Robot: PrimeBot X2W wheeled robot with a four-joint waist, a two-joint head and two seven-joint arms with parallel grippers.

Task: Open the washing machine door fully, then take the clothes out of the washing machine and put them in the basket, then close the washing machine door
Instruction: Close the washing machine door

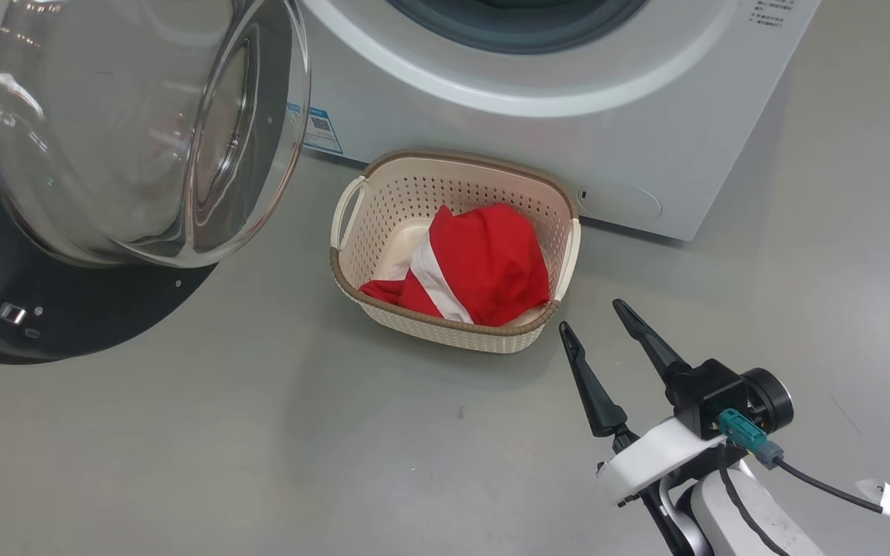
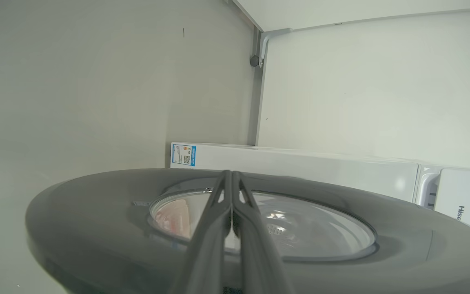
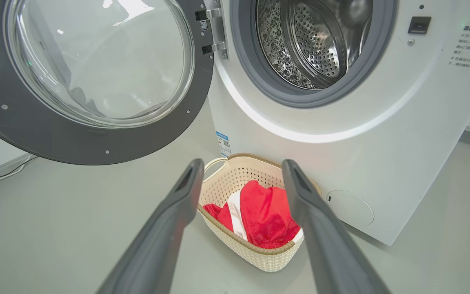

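Clothes (image 1: 484, 262) lie in the basket (image 1: 414, 201); door closing remains. Right gripper (image 1: 592, 316) gapes wide, empty. Left gripper (image 2: 231, 174), pinched together and empty, faces the washing machine door (image 2: 96, 212): push it toward the washing machine (image 1: 568, 139).

The basket (image 1: 406, 201) stands on the floor (image 1: 259, 448) just before the washing machine (image 1: 568, 131), below its opening. The clothes (image 1: 484, 262) lie in the basket. The washing machine door (image 1: 66, 309) stands open left of the opening. The right hand (image 1: 592, 316) is over the floor, right of the basket and apart from it. The left hand (image 2: 231, 175) is at the door's outer side.
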